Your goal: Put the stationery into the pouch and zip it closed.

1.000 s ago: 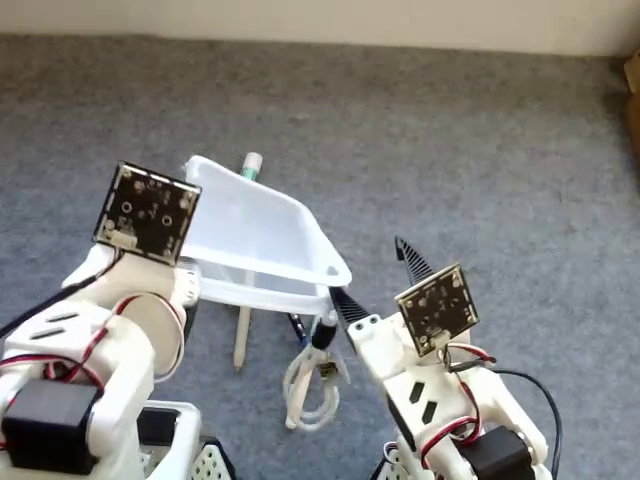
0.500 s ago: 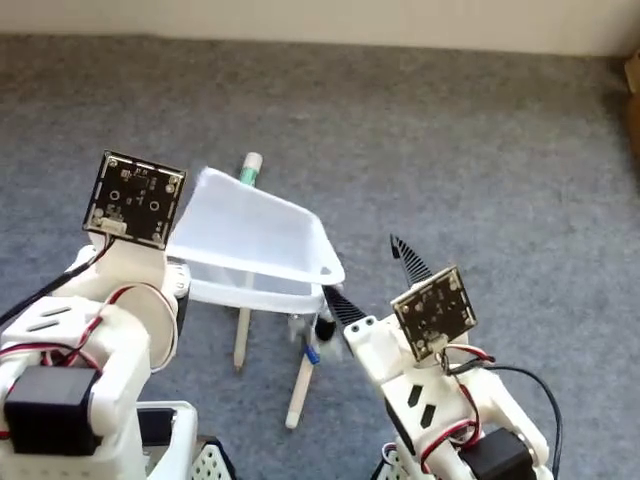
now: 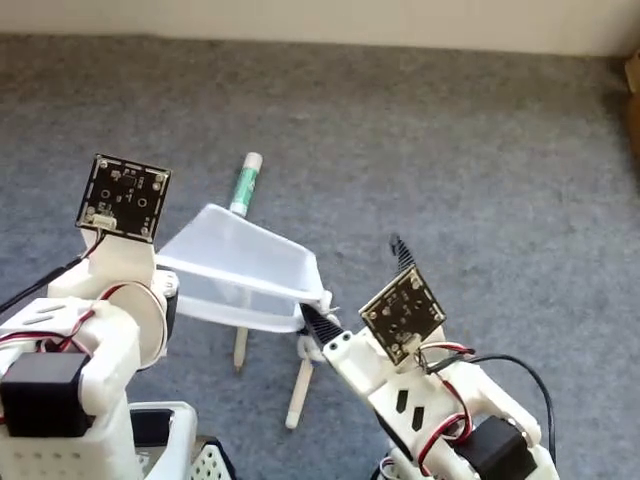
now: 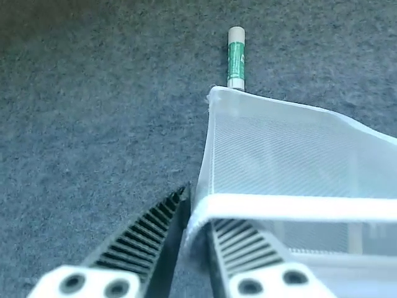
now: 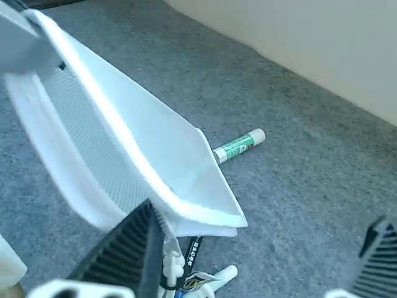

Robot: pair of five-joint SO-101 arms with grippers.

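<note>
So, on the left, the left gripper (image 4: 193, 214) has its two toothed fingers pressed together on the white rim of the mesh pouch (image 3: 240, 265), and the pouch's mouth gapes open over the grey carpet (image 3: 480, 140). A green glue stick (image 3: 245, 185) lies on the carpet just behind the pouch, and a thin pencil (image 3: 240, 348) and a white pen (image 3: 300, 392) poke out from under it with their top ends hidden. On the right, the right gripper (image 3: 350, 278) is spread wide, with one finger by the pouch's corner and the other well apart, and it is hard to tell if the near finger touches the pouch.
</note>
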